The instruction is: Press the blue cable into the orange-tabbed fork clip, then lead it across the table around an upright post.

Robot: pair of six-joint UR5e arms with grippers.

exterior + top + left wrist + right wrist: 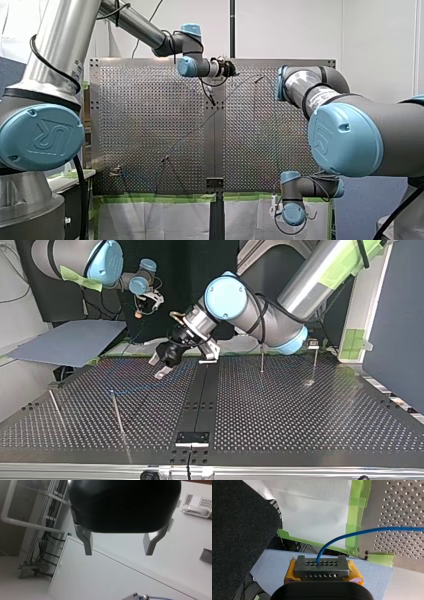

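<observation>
Blue cable: task item. One end is clamped between the yellow pads of my right pincer, which is closed on it just off the desk's edge on the arms' side, beyond the green tape. From the grip the cable rises, bends and runs out over the perforated desk. In the top view a faint blue line lies across the desk's half at that view's left, passing near a thin post.

My left pincer: black body, metal fingers spread apart, nothing between them. It hangs above the desk close to its middle seam, apart from the cable.

Fork clip: a small fixture near the desk's arms'-side edge, at the front view's left, may be it. Its orange tab is too small to confirm, and whether the cable sits in it cannot be told for certain.

Upright posts: several thin rods stand on the desk, well apart.

Step in hand, by judgement: late. The cable is gripped, and pressing it into the clip seems already done. The next move calls for finishing the cable's run around the post, with the free pincer ready to steady the slack.

Containers: none in view; the clip's fork is the only holder, contents unconfirmed
</observation>
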